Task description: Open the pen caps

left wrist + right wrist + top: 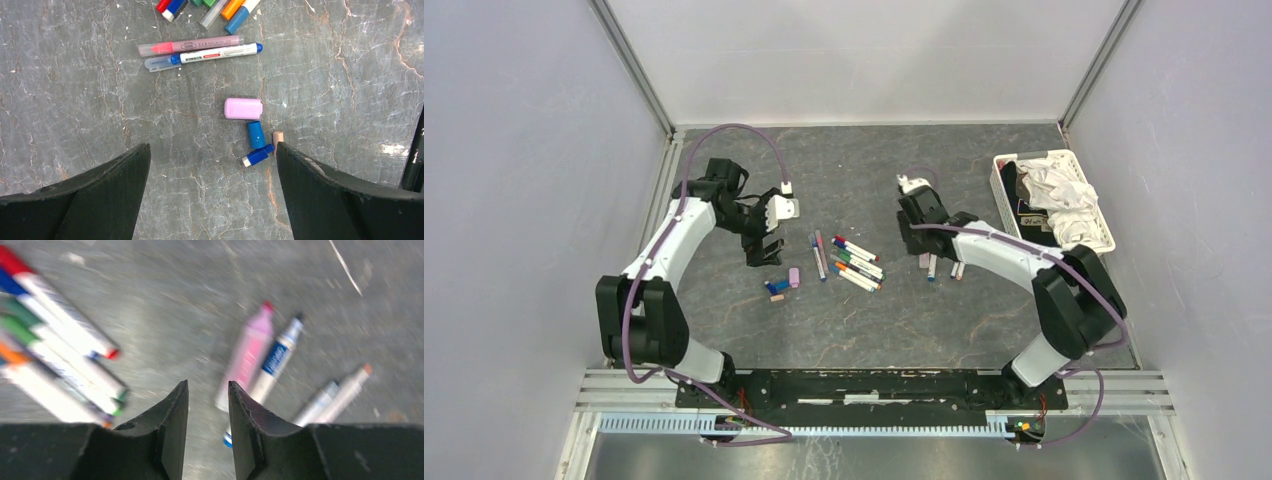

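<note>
The task looks partly done. Some pen caps already lie loose on the bench (984,330), in a small cluster left of centre: a pink cap (243,108), a blue cap (256,134) just near of it, a second blue piece with a white end (257,156), and a small tan piece (278,136) beside them. The left hand (212,147) hovers above this cluster, its fingers spread wide with nothing between them.

To the right, four pens (277,357) lie side by side under the right hand (208,384). Their tips appear bare, though the wrist view is too blurred to be sure. The right hand's fingers stand a narrow gap apart, and only bench and the ends of two pens lying on it show in the gap, so it holds nothing.

Work remains in the middle. A fanned group of pens (856,262) there appears to have its coloured caps on, in red, blue, green and orange. Just left of it lie two more pens (200,54), each with a translucent cap over its tip. By this count roughly a third of the pens are opened and the larger share is untouched.
</note>
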